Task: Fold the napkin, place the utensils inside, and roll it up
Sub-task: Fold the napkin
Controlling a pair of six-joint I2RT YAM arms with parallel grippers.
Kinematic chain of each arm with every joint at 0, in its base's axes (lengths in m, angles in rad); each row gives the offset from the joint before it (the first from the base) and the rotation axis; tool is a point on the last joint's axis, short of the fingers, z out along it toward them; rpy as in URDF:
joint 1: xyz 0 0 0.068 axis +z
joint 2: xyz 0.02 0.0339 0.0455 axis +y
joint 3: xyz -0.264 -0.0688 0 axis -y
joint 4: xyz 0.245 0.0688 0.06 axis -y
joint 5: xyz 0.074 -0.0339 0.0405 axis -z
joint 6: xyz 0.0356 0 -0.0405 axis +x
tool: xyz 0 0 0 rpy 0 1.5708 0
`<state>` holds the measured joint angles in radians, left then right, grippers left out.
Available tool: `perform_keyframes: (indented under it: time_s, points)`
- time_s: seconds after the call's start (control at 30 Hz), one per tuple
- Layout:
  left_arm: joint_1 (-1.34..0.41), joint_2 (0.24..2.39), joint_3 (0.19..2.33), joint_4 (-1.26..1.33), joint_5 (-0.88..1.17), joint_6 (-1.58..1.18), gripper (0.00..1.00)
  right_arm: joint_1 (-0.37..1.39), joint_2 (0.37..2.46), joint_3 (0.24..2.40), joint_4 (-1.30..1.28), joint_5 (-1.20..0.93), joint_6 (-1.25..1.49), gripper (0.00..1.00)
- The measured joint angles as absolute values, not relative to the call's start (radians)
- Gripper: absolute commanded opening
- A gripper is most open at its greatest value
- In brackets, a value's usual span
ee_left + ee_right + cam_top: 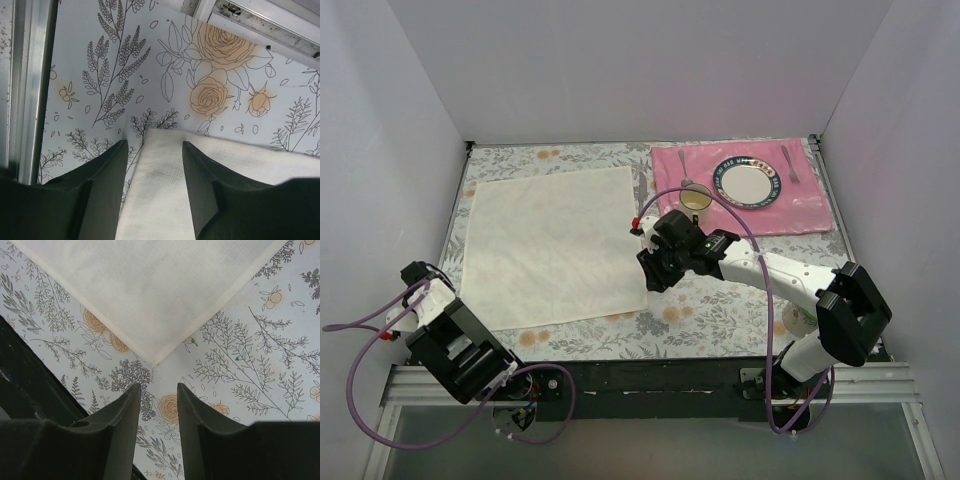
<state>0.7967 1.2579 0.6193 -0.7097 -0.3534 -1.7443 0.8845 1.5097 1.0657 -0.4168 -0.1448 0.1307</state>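
The floral-print table (pixel 720 310) is carrying everything, and the napkin (pixel 550 245) is lying on its left half, spread flat and unfolded, so I judge the first fold is not yet begun. The pink placemat (pixel 800 205) is sitting at the far right with the plate (pixel 723 186) on it, slightly apart from the cloth. The two arms are reaching for the napkin's two near corners, presumably so that both can lift one edge together. The left gripper (pixel 152 145) is partly open and closing with the near left corner between its fingers, gripping nothing. The right gripper (pixel 158 387) is likewise parted and empty, hovering just short of the near right corner. Only the wrist views are showing those gaps, since the overhead view is hiding the fingertips under the wrists. The overhead view alone is showing the knife (pixel 639 190), apparently the slim silver strip lying just beside the napkin's far right edge.
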Motion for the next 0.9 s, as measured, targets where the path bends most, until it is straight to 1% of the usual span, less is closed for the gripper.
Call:
perform_keyframes:
  time_s: [0.03, 0.07, 0.1, 0.13, 0.2, 0.23, 0.27, 0.43, 0.6, 0.67, 0.77, 0.9]
  points:
    - [0.797, 1.26, 0.619, -0.709, -0.356, -1.745, 0.31, 0.884, 1.51, 1.066, -0.417, -0.145, 0.131, 0.44]
    - [0.797, 1.262, 0.619, -0.709, -0.361, -1.747, 0.22, 0.884, 1.51, 1.066, -0.417, -0.145, 0.131, 0.44]
    - [0.797, 1.264, 0.619, -0.708, -0.367, -1.751, 0.17, 0.884, 1.51, 1.066, -0.417, -0.145, 0.131, 0.44]
    - [0.797, 1.266, 0.619, -0.704, -0.375, -1.753, 0.13, 0.884, 1.51, 1.065, -0.417, -0.145, 0.131, 0.44]
    - [0.797, 1.269, 0.619, -0.698, -0.385, -1.753, 0.11, 0.884, 1.509, 1.065, -0.417, -0.145, 0.131, 0.44]
    - [0.797, 1.269, 0.618, -0.694, -0.385, -1.752, 0.04, 0.884, 1.509, 1.065, -0.417, -0.145, 0.13, 0.44]
    - [0.797, 1.269, 0.618, -0.691, -0.385, -1.75, 0.01, 0.884, 1.506, 1.065, -0.417, -0.145, 0.131, 0.44]
    - [0.797, 1.248, 0.619, -0.683, -0.369, -1.729, 0.0, 0.883, 1.493, 1.065, -0.417, -0.145, 0.13, 0.44]
    - [0.773, 1.142, 0.643, -0.703, -0.341, -1.713, 0.0, 0.883, 1.493, 1.064, -0.417, -0.149, 0.13, 0.44]
    - [0.724, 1.106, 0.676, -0.717, -0.348, -1.715, 0.0, 0.883, 1.493, 1.064, -0.417, -0.154, 0.13, 0.44]
    - [0.591, 1.079, 0.743, -0.729, -0.369, -1.721, 0.0, 0.883, 1.493, 1.064, -0.417, -0.158, 0.13, 0.44]
    - [0.405, 1.118, 0.823, -0.71, -0.379, -1.72, 0.0, 0.875, 1.491, 1.064, -0.417, -0.16, 0.135, 0.44]
